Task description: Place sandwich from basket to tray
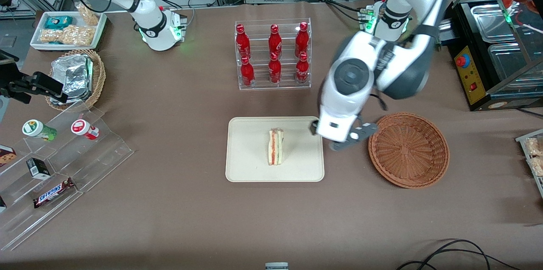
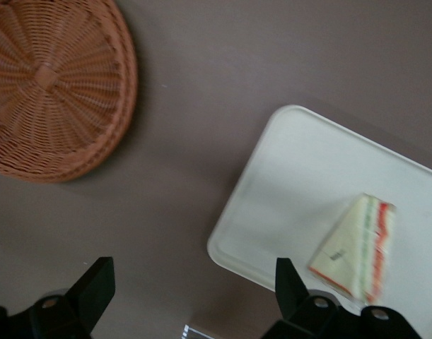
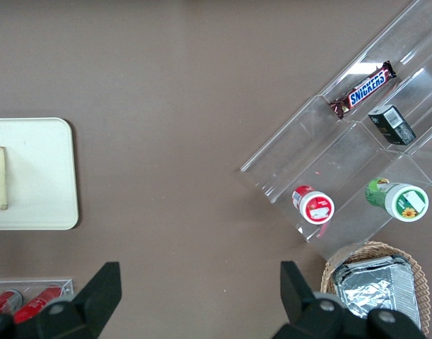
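Note:
The sandwich, a pale wedge with red and green layers, lies on the cream-beige tray in the middle of the table. It also shows in the left wrist view on the tray. The reddish-brown wicker basket sits beside the tray toward the working arm's end and is empty; it shows in the left wrist view too. My left gripper hangs open and empty above the table, between the tray's edge and the basket.
A clear rack of red bottles stands farther from the front camera than the tray. A clear stepped shelf with snacks, a lighter basket with a foil bundle and a white snack tray lie toward the parked arm's end.

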Robot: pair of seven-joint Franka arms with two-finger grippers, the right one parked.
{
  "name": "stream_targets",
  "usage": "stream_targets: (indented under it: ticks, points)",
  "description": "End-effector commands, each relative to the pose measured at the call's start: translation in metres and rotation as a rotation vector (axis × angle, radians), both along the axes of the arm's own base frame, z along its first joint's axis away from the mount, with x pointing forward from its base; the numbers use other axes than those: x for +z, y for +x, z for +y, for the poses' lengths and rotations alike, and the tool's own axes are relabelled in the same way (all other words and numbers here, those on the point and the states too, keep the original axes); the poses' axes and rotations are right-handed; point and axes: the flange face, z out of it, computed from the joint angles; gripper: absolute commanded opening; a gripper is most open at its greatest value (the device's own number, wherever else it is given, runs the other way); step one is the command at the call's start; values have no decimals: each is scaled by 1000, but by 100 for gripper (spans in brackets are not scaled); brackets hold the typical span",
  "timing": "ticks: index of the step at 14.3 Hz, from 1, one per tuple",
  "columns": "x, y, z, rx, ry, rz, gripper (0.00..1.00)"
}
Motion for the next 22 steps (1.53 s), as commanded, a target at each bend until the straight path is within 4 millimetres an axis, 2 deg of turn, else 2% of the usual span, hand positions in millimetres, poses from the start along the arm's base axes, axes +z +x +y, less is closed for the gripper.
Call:
stream_targets:
  ticks: [1,3,7,8,9,12,14,17,19,22]
  points:
    - [9,-11,61,-34,3,25,100]
    - [14,-14,106,-77,-9,43,100]
    - [26,-25,179,-155,-34,71,100]
    - [27,-33,197,-187,-42,84,100]
    - [29,-41,210,-214,-49,89,100]
    - [54,-55,249,-251,-62,95,100]
    - [75,-63,264,-294,-73,78,100]
    - [86,-62,287,-367,-91,61,100]
    - [94,-61,289,-405,-92,43,100]
    - [121,-54,283,-478,-80,-9,100]
